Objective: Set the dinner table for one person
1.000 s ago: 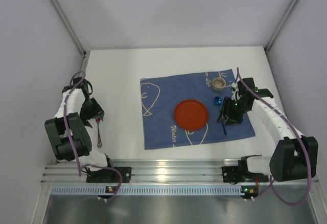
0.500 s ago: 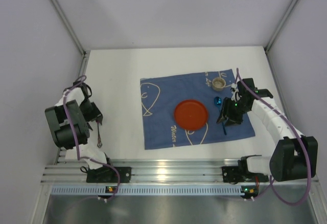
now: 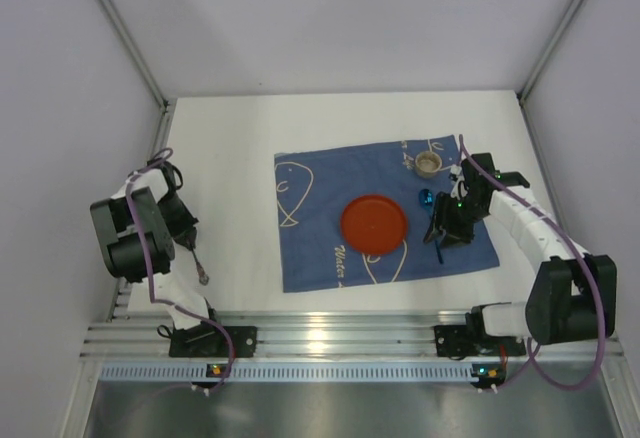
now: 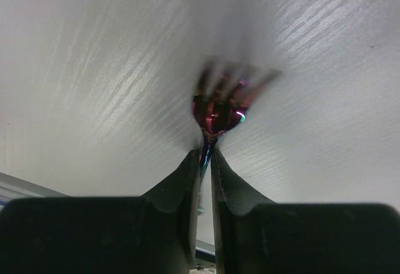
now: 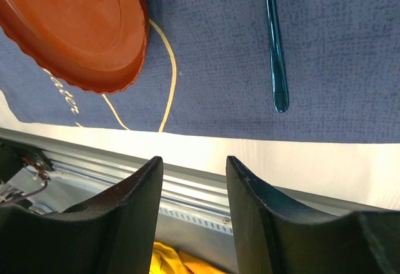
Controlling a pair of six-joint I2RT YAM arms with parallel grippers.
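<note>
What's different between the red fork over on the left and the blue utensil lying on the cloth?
The red fork is shiny reddish-purple; the blue utensil is glossy teal. The fork is pinched in the left tool; the blue utensil lies free, the right tool open near it. The fork is over the white table; the utensil rests on the blue cloth. Both are slim and shiny.

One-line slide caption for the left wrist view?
Left gripper closed on the handle of a red fork, white dinner table beyond.
</note>
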